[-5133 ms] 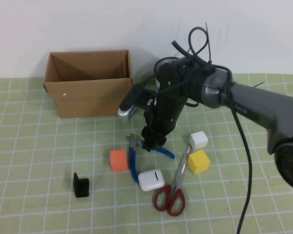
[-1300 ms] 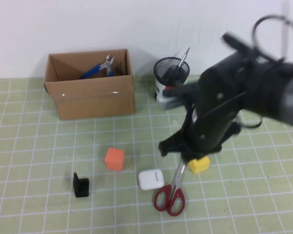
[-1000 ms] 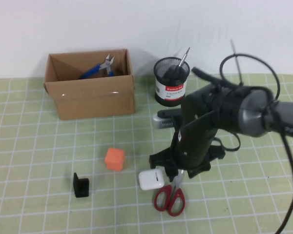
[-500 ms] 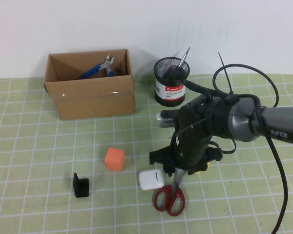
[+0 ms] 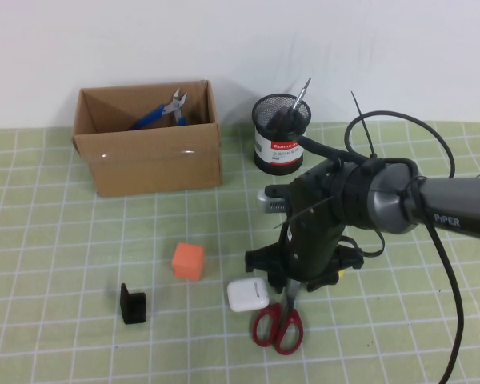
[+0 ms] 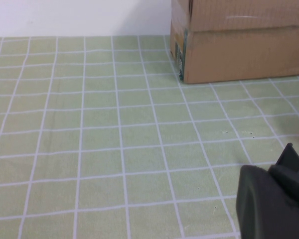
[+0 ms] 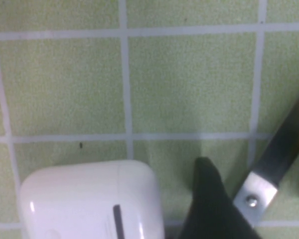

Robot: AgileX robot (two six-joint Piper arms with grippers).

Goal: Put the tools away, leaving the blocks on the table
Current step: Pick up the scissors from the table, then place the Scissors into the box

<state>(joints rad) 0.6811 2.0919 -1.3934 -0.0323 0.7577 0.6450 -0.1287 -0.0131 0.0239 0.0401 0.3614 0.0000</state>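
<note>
Over the green table [image 5: 56, 240], your right gripper [image 5: 292, 280] is straddling the scissors [image 5: 282, 316] blades with fingers spread, lining up a grasp; pliers [image 5: 158, 112] are lying boxed, your left gripper [image 6: 274, 204] is sitting parked, fingers closed.

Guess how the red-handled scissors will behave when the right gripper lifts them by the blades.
Scissors lie flat, closed, beside the white case; right gripper sits over the blades.
Bare metal blades look smooth, so they may slip.
The heavier red loops sit far from the grasp, so the handle end will probably droop.
Left gripper is parked away from the cardboard box.
</note>
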